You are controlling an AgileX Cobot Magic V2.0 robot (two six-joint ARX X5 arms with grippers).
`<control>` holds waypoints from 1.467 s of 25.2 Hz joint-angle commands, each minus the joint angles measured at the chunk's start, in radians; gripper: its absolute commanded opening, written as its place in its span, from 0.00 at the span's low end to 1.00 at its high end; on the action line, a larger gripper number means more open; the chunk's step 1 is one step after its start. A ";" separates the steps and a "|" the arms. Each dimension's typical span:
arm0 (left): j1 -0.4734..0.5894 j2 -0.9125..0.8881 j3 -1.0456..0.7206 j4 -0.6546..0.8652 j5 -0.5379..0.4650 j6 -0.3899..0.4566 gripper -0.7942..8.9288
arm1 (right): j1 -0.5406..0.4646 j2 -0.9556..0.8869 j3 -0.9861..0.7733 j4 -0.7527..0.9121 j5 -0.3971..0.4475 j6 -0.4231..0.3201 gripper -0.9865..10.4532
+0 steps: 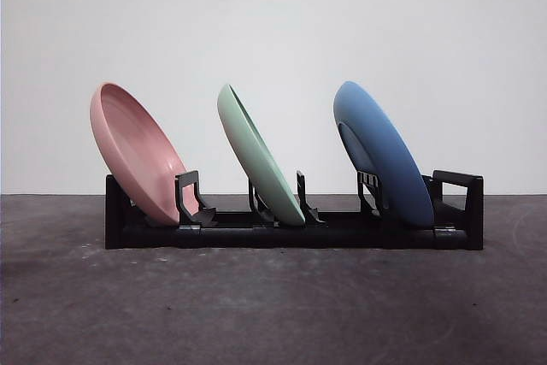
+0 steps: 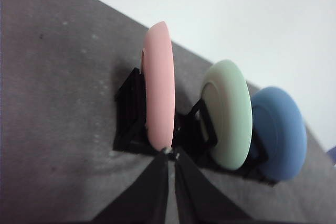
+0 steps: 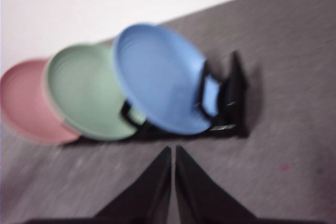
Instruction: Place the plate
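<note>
The left end effector [image 2: 171, 153] has its two black jaws pressed together on nothing, the tips well clear of the pink plate [image 2: 159, 85]. The right end effector [image 3: 173, 150] is likewise closed and empty, hanging over bare desk [image 3: 294, 103] a little apart from the rack's end by the blue plate [image 3: 157, 77]; that picture is blurred, so fine detail is lost. Neither arm shows in the front view. There the black rack [image 1: 291, 232] stands on the dark desk [image 1: 273, 314] with all three plates seated in it: the pink plate [image 1: 137, 156] at one end, the green plate [image 1: 256, 156] in the middle slot, the blue plate [image 1: 380, 151] at the other end, all tilted the same way and well apart from one another. No plate lies loose on the desk and none is carried. Judging from this, the placing looks still to come, with the arms clear of the rack and their jaws yet to open. To take a plate, either end effector would first have to open its jaws, since both are shut now.
</note>
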 commanded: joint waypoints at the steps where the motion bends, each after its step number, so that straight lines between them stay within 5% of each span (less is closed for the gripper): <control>1: -0.002 0.076 0.121 -0.125 0.005 0.153 0.10 | 0.000 0.075 0.089 -0.090 -0.043 -0.045 0.10; 8: -0.006 0.279 0.352 -0.415 0.005 0.264 0.10 | 0.007 0.263 0.308 -0.296 -0.117 -0.079 0.10; 15: -0.042 0.417 0.504 -0.557 0.005 0.281 0.10 | 0.066 0.443 0.468 -0.475 -0.117 -0.152 0.10; 19: -0.081 0.513 0.578 -0.633 0.005 0.378 0.10 | 0.118 0.544 0.523 -0.496 -0.116 -0.196 0.10; 23: -0.127 0.608 0.607 -0.627 0.005 0.445 0.13 | 0.175 0.639 0.559 -0.478 -0.106 -0.254 0.11; 26: -0.140 0.646 0.607 -0.618 0.005 0.441 0.43 | 0.206 0.686 0.565 -0.462 -0.102 -0.258 0.31; 30: -0.148 0.651 0.607 -0.604 0.005 0.439 0.44 | 0.241 0.714 0.567 -0.463 -0.018 -0.230 0.36; 37: -0.148 0.651 0.607 -0.550 0.005 0.409 0.44 | 0.272 0.933 0.735 -0.512 0.007 -0.225 0.36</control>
